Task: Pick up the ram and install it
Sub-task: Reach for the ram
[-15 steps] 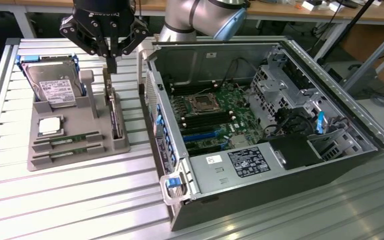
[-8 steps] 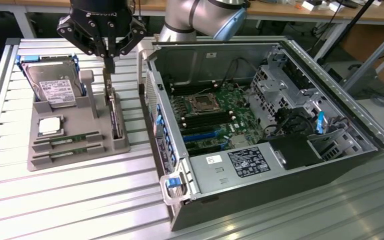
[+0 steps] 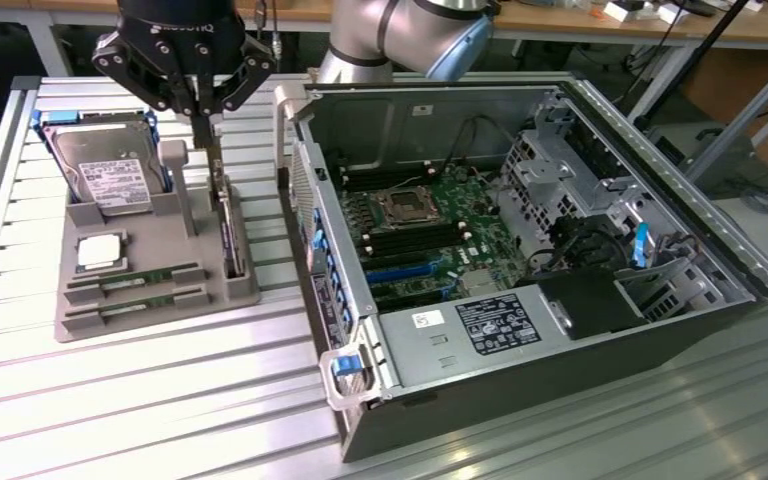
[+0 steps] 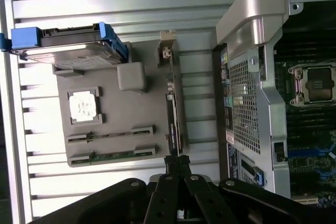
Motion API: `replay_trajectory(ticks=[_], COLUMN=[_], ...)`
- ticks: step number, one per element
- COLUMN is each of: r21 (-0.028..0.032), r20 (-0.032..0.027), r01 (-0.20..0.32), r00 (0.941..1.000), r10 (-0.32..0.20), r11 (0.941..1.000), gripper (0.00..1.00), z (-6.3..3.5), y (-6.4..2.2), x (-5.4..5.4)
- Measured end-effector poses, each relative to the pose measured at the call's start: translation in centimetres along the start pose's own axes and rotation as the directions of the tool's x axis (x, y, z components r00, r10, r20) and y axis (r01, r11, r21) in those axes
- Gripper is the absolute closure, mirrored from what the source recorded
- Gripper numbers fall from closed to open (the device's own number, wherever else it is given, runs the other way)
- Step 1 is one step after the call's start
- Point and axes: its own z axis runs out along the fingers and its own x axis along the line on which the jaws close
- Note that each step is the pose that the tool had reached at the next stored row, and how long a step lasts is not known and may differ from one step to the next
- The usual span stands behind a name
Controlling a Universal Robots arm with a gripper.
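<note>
The ram [image 4: 113, 156] is a thin green stick lying flat in a front slot of the grey holder [image 4: 142, 111]; the exterior view shows the ram [image 3: 144, 298] at the holder's [image 3: 144, 225] near end. My gripper [image 3: 205, 125] hangs over the holder's far side, above the upright green card with a metal bracket [image 3: 231, 235]. The wrist view shows my gripper [image 4: 177, 165] shut, its fingers pressed together with nothing between them, just off the end of that card [image 4: 173, 114]. The ram lies apart from the fingers.
The holder also carries a hard drive [image 3: 104, 165] in a blue frame and a square silver processor [image 3: 101, 252]. The open computer case [image 3: 518, 240] with its motherboard [image 3: 424, 235] stands at the exterior view's right. Everything rests on a ribbed metal table [image 3: 131, 400].
</note>
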Motion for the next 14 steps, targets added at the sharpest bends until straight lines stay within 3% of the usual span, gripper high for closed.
replay_trajectory(ticks=[14], r21=[-0.0001], r20=[0.0008], r01=[0.0], r00=[1.0], r10=[0.0], r11=[1.0], gripper=[0.9], z=[-0.07], y=[-0.27], x=[3.6])
